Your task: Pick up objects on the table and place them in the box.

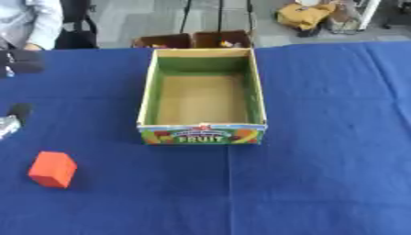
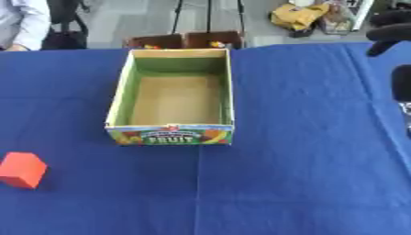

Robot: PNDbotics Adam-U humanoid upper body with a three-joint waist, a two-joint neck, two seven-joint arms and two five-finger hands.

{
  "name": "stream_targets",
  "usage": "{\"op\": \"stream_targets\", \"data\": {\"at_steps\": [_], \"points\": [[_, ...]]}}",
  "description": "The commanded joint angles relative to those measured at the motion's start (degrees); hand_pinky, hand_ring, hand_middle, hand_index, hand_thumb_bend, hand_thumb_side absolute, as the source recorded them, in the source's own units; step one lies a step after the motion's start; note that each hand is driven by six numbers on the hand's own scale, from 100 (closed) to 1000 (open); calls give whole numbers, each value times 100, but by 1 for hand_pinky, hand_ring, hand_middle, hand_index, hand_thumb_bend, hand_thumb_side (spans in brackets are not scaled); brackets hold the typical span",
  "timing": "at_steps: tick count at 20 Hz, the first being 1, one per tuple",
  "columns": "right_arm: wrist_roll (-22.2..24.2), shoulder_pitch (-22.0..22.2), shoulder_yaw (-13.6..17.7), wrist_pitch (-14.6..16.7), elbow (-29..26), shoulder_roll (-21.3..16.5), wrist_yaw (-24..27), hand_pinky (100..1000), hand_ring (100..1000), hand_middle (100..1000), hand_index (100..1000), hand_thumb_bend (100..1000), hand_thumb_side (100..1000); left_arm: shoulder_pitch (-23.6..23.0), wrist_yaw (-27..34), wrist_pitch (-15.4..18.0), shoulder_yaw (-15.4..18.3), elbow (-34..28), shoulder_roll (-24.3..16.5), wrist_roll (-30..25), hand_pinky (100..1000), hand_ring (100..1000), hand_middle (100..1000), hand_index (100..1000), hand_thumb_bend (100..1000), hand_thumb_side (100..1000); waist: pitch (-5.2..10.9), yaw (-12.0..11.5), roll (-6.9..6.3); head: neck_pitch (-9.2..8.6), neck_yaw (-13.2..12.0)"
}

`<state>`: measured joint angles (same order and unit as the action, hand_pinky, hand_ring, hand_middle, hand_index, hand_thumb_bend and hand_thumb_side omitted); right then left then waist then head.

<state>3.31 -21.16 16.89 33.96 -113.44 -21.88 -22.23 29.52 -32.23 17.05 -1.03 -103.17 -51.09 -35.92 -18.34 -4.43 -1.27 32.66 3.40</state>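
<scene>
The left hand [image 1: 14, 120] shows only as dark and silver parts at the nine o'clock edge of the left eye view, holding nothing; whether its fingers are spread or curled cannot be told. The right hand [image 2: 391, 32] shows as dark shapes at the two o'clock edge of the right eye view, also empty, its fingers equally unreadable.

The step in hand looks like the reach for the orange block [image 1: 53, 169], and the left hand is the nearer one. It would do well to come down from above with fingers spread across the block's flat sides, close, lift clear of the box wall, then carry it toward two o'clock.

The block is a plain orange cuboid lying on the blue tablecloth [image 1: 321, 174] at eight o'clock of the fruit box [image 1: 146, 98], well apart from it. The box is open-topped cardboard, empty inside, with "FRUIT" printed on its near face.
</scene>
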Motion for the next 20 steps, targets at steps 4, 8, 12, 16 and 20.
{"op": "stream_targets", "data": {"at_steps": [4,8,12,16,20], "points": [[58,-22,-2,2,-115,-109,50,644,746,459,709,278,1000,138,-29,210,-47,138,-318,-1016,811,959,1000,1000,103,1000,185,2,-61,-53,-18],[74,-14,3,0,-115,-106,55,645,746,458,709,281,1000,93,5,244,-36,104,-343,-1461,822,966,1000,1000,249,1000,180,-1,-68,-55,-2],[88,-6,6,-6,-115,-99,58,645,746,456,708,286,1000,9,36,277,-59,70,-392,-1597,835,976,1000,1000,430,1000,174,-7,-71,-69,-1],[99,-3,9,-6,-115,-95,61,645,746,454,706,290,1000,-76,-120,250,-84,21,-439,-1605,842,980,1000,1000,667,1000,168,-12,-69,-82,-5],[107,-3,8,-2,-115,-88,63,645,742,453,706,294,1000,-149,-291,247,-143,-84,-448,-1605,841,979,1000,1000,667,1000,159,-8,-65,-91,-4]]}}
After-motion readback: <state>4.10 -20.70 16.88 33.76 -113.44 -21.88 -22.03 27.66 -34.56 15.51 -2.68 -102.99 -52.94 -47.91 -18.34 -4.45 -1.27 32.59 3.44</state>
